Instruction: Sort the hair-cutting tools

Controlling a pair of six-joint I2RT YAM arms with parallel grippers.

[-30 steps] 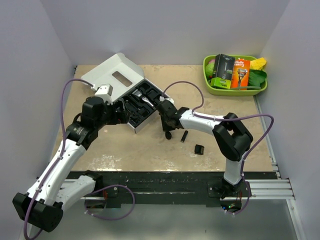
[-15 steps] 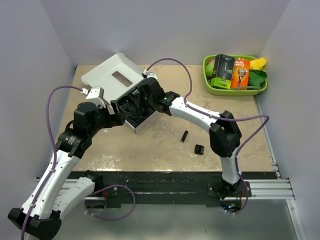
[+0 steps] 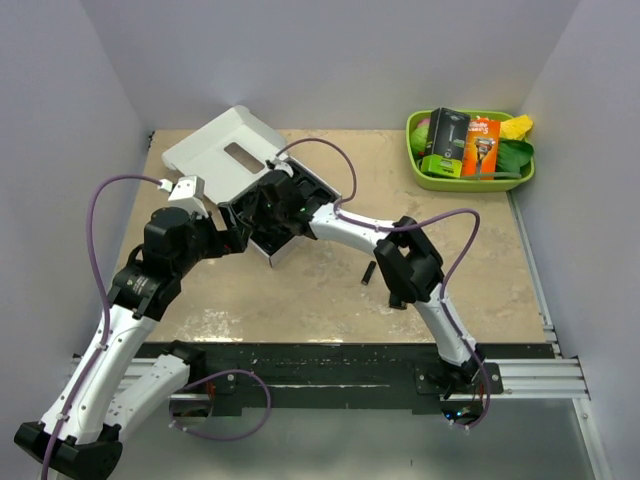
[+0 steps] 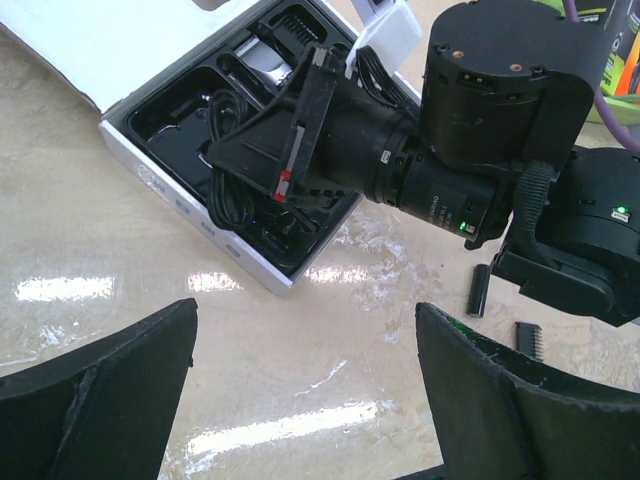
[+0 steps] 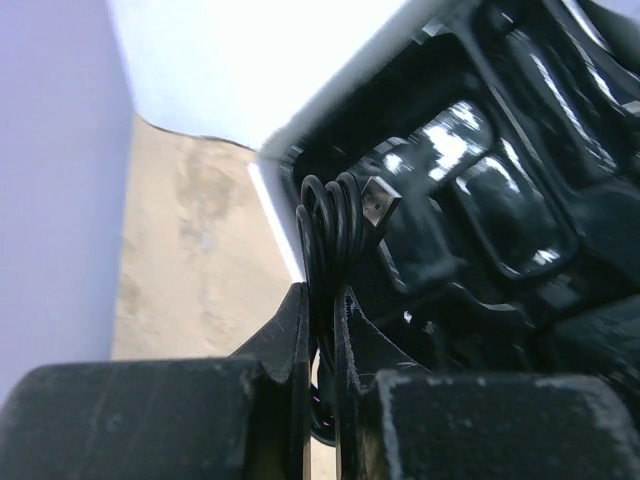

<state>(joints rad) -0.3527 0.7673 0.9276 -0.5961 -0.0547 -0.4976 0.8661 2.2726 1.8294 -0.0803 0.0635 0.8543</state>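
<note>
My right gripper (image 5: 322, 300) is shut on a coiled black cord (image 5: 335, 235) with a plug end and holds it over the black moulded insert of the open white box (image 3: 283, 246). The left wrist view shows the same gripper (image 4: 228, 160) with the cord (image 4: 225, 195) hanging into the insert's near compartment. My left gripper (image 4: 305, 312) is wide open and empty above bare table just in front of the box. A small black cylinder (image 4: 479, 290) and a black comb piece (image 4: 527, 340) lie on the table to the right. A silver-tipped clipper (image 4: 262, 58) lies in the insert.
The box's white lid (image 3: 225, 145) lies open at the back left. A green tray (image 3: 415, 150) with packaged razors stands at the back right. The right arm's elbow (image 3: 405, 268) hangs over the table's middle, beside the black cylinder (image 3: 368, 273).
My right gripper has carried the cord from the table's middle up and left to over the box insert. My left arm has drawn back slightly to the left.
</note>
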